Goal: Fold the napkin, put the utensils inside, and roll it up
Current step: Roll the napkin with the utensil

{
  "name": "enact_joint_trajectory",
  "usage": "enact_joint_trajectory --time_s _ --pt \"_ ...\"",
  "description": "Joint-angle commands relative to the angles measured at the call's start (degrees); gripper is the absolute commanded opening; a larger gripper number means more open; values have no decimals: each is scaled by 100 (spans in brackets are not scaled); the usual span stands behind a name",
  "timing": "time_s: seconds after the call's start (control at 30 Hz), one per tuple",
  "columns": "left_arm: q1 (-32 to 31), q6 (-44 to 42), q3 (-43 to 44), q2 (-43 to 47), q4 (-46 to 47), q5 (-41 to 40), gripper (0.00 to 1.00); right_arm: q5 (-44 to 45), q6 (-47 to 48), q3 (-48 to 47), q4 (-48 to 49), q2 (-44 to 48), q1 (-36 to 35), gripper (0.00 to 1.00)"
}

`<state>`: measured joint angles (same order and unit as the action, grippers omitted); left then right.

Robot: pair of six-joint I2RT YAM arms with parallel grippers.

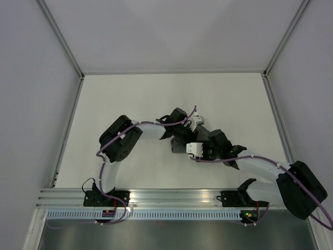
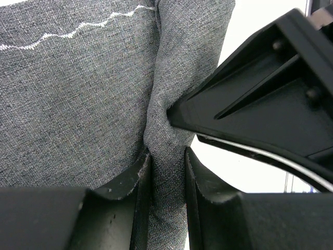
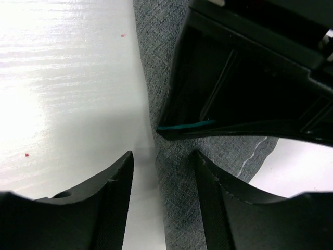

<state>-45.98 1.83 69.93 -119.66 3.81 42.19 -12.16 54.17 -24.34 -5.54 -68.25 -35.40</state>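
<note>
Black fingertips of the left gripper [image 2: 167, 161] fill the bottom of the left wrist view, pressed together on a raised ridge of the napkin [image 2: 78, 104]. The grey cloth is gathered upright between them. To the left it lies flatter, with its pale stitched line [image 2: 78, 27] running along the far edge. One finger [image 2: 250, 99] of the right gripper [image 3: 162, 172] pokes in from the right, its tip touching the same ridge. This pinch seems meant to keep the fold standing so the other arm can take hold of it.

From the right wrist, the near fingers are spread. The left one is over the bare white table [image 3: 62, 78], the right one over the cloth, so they straddle the napkin's left edge without closing on it. The other arm's black body crowds the upper right. I judge this is a line-up for a second grip.

Seen from above, both arms bend inward and meet over the middle of the table, their wrists nearly touching. They hide most of the napkin, and only a dark patch shows beneath them. No utensils show in any view, so folding looks like the step in hand.
</note>
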Motion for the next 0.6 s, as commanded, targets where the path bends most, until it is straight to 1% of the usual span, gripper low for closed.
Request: enact_joint_trajectory --time_s 0.0,0.07,0.1,0.13,0.23,0.33,0.57 --pt "-52 2 -340 -603 -1823 -177 3 215 163 -79 -472 275 42 57" --pt "-52 2 -340 -638 -1849 -168 3 57 304 -115 -632 513 59 60" --pt "-43 -7 -340 -629 -1867 -185 3 -74 365 -167 -885 566 103 61" --pt "-43 -7 -340 -629 -1893 -194 3 -380 453 -307 -1027 584 190 62" --pt "-34 -7 -366 -620 -1911 -177 3 -716 585 -589 -1546 392 253 63" --pt "-34 11 -384 -647 -1919 -177 2 -919 630 -581 -1564 189 270 63" --pt "-25 37 -375 -655 -1919 -203 2 -806 401 -572 -1388 75 253 60"
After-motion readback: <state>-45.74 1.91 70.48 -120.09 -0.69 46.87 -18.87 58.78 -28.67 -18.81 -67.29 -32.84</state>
